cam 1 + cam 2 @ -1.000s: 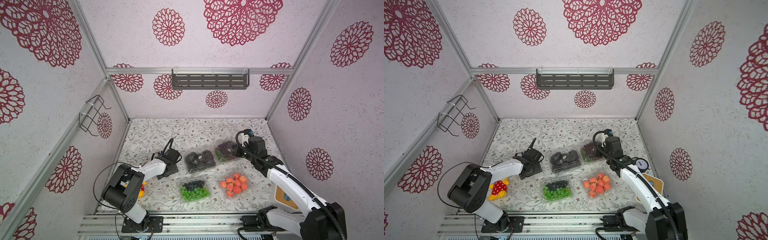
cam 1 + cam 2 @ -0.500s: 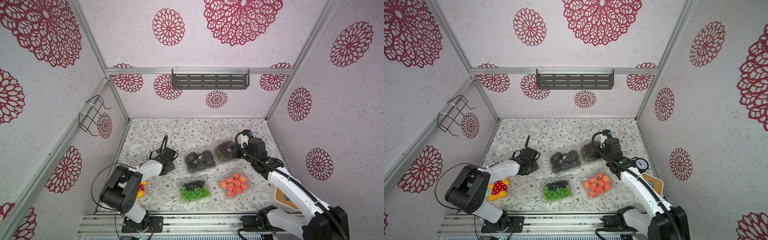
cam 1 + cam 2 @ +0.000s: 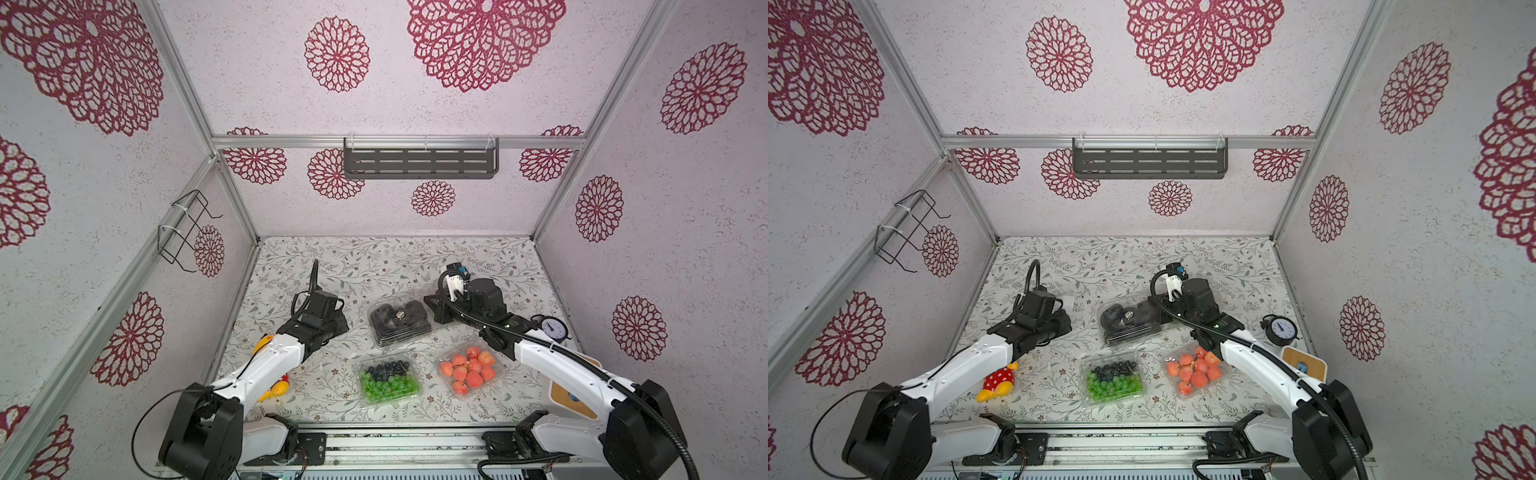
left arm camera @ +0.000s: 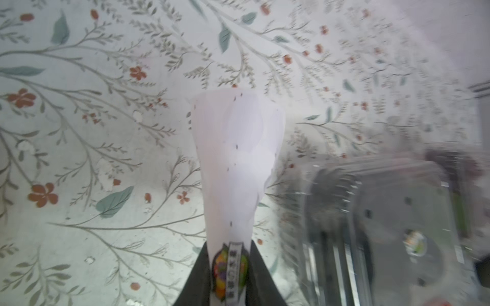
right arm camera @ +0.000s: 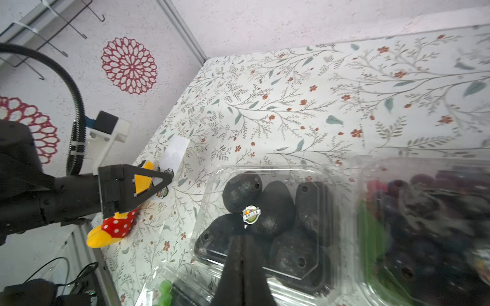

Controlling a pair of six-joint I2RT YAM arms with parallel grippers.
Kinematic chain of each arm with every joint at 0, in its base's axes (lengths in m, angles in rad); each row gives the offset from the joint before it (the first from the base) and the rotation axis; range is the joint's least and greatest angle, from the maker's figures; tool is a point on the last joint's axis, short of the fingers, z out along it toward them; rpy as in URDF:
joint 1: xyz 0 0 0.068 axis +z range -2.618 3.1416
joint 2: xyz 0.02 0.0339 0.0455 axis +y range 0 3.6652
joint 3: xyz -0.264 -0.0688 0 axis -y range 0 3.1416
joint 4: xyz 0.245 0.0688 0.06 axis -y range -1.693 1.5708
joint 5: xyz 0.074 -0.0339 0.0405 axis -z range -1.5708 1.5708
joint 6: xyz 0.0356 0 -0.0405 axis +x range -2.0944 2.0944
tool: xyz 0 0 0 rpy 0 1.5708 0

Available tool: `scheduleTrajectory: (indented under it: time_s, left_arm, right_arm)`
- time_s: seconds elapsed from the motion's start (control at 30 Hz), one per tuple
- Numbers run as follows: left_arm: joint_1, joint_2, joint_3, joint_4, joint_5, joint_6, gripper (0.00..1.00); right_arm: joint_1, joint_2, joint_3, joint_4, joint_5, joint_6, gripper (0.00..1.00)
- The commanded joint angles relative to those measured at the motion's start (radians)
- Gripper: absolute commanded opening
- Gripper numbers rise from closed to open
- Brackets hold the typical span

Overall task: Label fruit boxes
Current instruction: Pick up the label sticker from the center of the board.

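Dark-purple fruit box (image 5: 437, 212) blurred in right wrist view, mostly hidden behind right arm (image 3: 548, 353) in both top views. Left claw (image 4: 229, 251) clamped on sticker sheet (image 4: 236, 159). Right claw (image 5: 242, 239) pressed together, empty, over black-fruit box (image 5: 265, 206) on desk (image 3: 374, 266).

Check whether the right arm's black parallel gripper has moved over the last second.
Yes. In a top view the right gripper has shifted toward the clear plastic box of black fruit, which stayed put.

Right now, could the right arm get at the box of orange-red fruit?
Probably yes: the orange-red fruit box lies uncovered right beside the right arm, whose shut right gripper looks empty.
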Motion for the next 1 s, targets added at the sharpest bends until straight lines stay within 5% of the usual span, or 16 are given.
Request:
scheduleTrajectory:
  time_s: [0.0, 0.23, 0.53, 0.97]
  left_arm:
    - [0.001, -0.103, -0.033, 0.137, 0.181, 0.079, 0.23]
    - [-0.047, -0.212, -0.048, 0.295, 0.429, 0.15, 0.27]
    - [-0.098, -0.212, -0.048, 0.356, 0.461, 0.158, 0.27]
    - [-0.107, -0.214, -0.079, 0.443, 0.551, 0.129, 0.26]
  right_arm:
    - [0.008, 0.034, 0.018, 0.207, -0.183, 0.099, 0.08]
    - [0.044, 0.142, 0.061, 0.448, -0.38, 0.186, 0.35]
    - [0.086, 0.147, 0.04, 0.692, -0.435, 0.213, 0.39]
    - [0.091, 0.184, 0.078, 0.676, -0.44, 0.224, 0.39]
